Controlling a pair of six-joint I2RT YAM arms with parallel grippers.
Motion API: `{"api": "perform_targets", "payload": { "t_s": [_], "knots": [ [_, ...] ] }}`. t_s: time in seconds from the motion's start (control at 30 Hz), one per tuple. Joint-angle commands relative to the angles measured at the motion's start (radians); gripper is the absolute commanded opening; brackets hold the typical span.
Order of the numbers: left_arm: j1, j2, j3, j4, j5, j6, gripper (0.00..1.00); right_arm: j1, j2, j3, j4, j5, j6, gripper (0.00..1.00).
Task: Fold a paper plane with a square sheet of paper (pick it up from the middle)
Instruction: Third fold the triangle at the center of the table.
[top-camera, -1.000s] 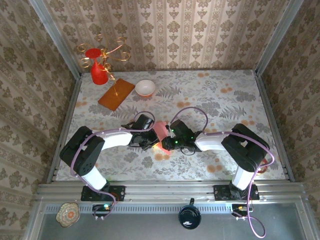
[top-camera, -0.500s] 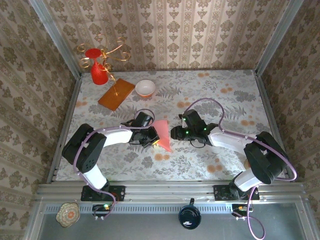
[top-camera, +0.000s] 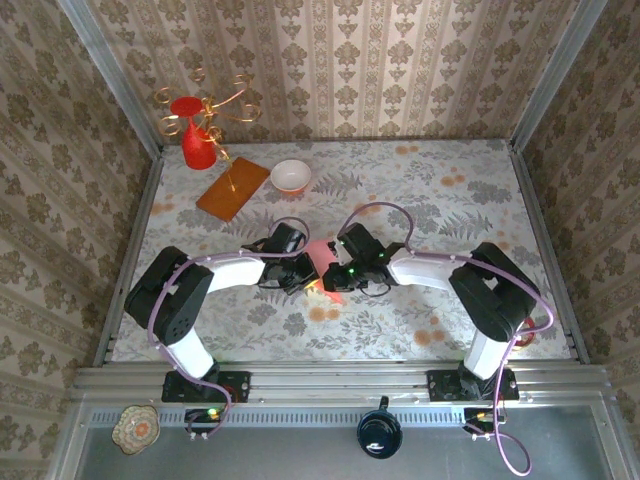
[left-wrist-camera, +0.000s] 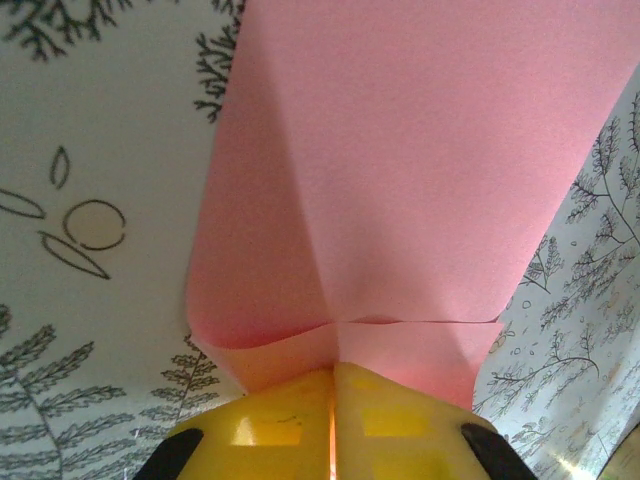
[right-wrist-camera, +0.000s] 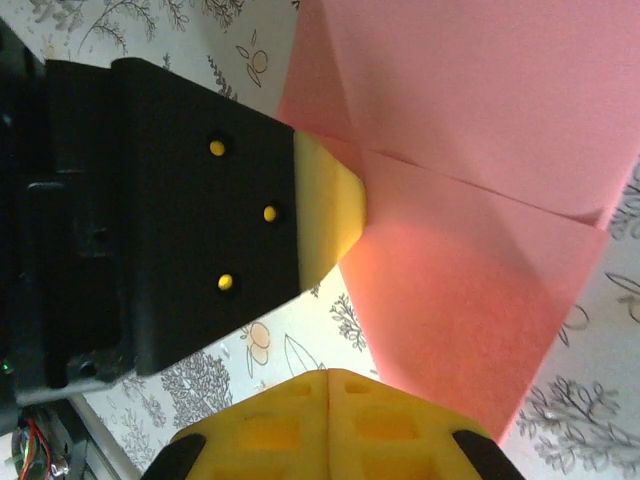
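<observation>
At the middle of the desk (top-camera: 450, 200), one pink sheet of paper (top-camera: 322, 262) sits between the two grippers, already creased and no longer flat. From the left wrist camera the sheet (left-wrist-camera: 400, 180) rises away from the lens as a broad slab, with one fold line running up from its lower edge and one flap turned over along that edge. The left gripper (left-wrist-camera: 333, 375) has its two yellow jaws clenched on this lower edge, and the paper comes out right at the seam between them.

From the right wrist camera the same sheet (right-wrist-camera: 470, 200) spreads across the upper right, crossed by one sharp crease. The left gripper (right-wrist-camera: 335, 215) shows there as a black block with three yellow dots and a pale yellow pad touching the paper's side. The right gripper (right-wrist-camera: 328, 385) has its two jaws pressed together with no gap, at the paper's lower corner. I cannot tell whether any paper is nipped between them.

Seen from above, the left gripper (top-camera: 305, 278) and right gripper (top-camera: 336, 279) meet at the sheet's near end, one arm reaching in from each side.

Well apart, at the far left of the desk, stand one white bowl (top-camera: 291, 176), one orange-brown wooden board (top-camera: 233, 188) just beside it, and one red vase (top-camera: 198, 142) at the corner.
</observation>
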Motion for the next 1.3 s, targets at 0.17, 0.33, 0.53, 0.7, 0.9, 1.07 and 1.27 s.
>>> {"api": "perform_targets", "payload": {
  "t_s": [0.17,0.33,0.53,0.7,0.9,1.07,1.27],
  "knots": [
    [0.006,0.067,-0.014,-0.094,-0.048,0.025,0.10,0.011,0.069,0.052,-0.048,-0.029,-0.027,0.07],
    [0.008,0.072,-0.015,-0.102,-0.054,0.023,0.09,0.010,0.079,0.049,-0.076,0.006,-0.043,0.06],
    [0.011,0.075,-0.014,-0.108,-0.054,0.027,0.09,0.010,0.091,0.053,-0.105,0.034,-0.053,0.06],
    [0.014,0.078,-0.016,-0.110,-0.054,0.030,0.09,0.009,0.107,0.058,-0.118,0.043,-0.053,0.06],
    [0.017,0.079,-0.021,-0.115,-0.058,0.031,0.09,0.009,0.114,0.051,-0.139,0.049,-0.063,0.06],
    [0.024,0.081,-0.031,-0.116,-0.063,0.034,0.09,0.004,0.096,0.018,-0.165,0.032,-0.081,0.06],
    [0.034,0.082,-0.043,-0.116,-0.068,0.040,0.08,-0.014,0.012,-0.100,-0.166,-0.029,-0.076,0.07]
  ]
}}
